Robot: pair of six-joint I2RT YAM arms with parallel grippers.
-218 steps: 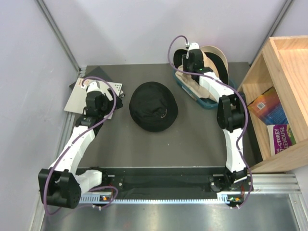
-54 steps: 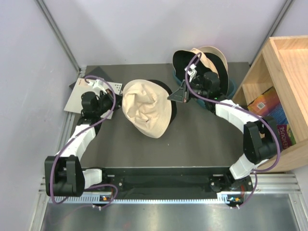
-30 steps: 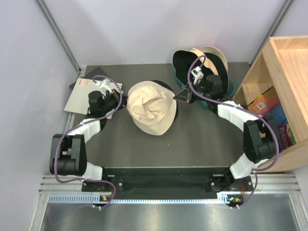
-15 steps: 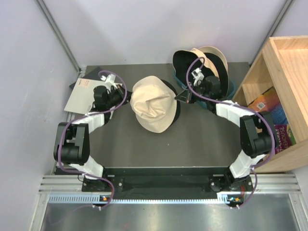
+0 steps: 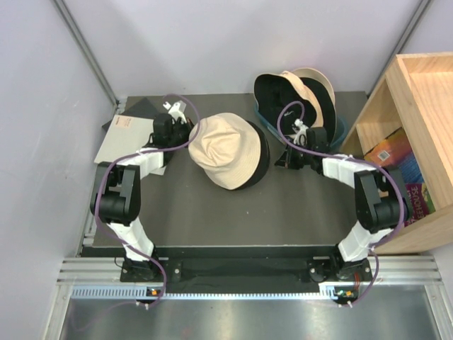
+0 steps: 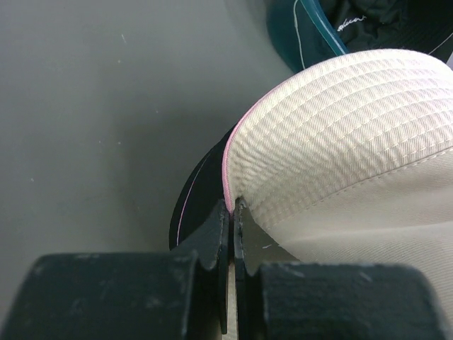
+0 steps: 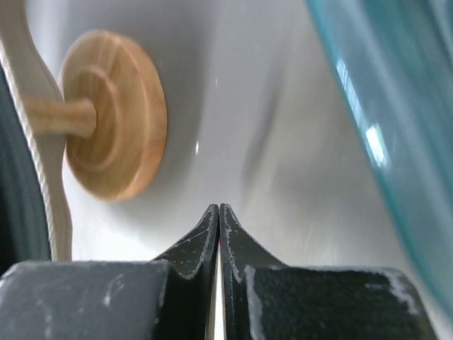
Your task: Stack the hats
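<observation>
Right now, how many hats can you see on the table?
4 visible: a beige hat lying on top of a black hat mid-table, plus a black-lined hat and a second beige hat standing in the teal tub. More may be hidden there.

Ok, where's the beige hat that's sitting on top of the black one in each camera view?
Top external: beige hat at centre, over the black hat.
Left wrist: fills the right side, brim pinched in the left gripper.
Right wrist: only a cream stitched edge at far left, probably its brim.
Shared landmark: the teal tub.
</observation>
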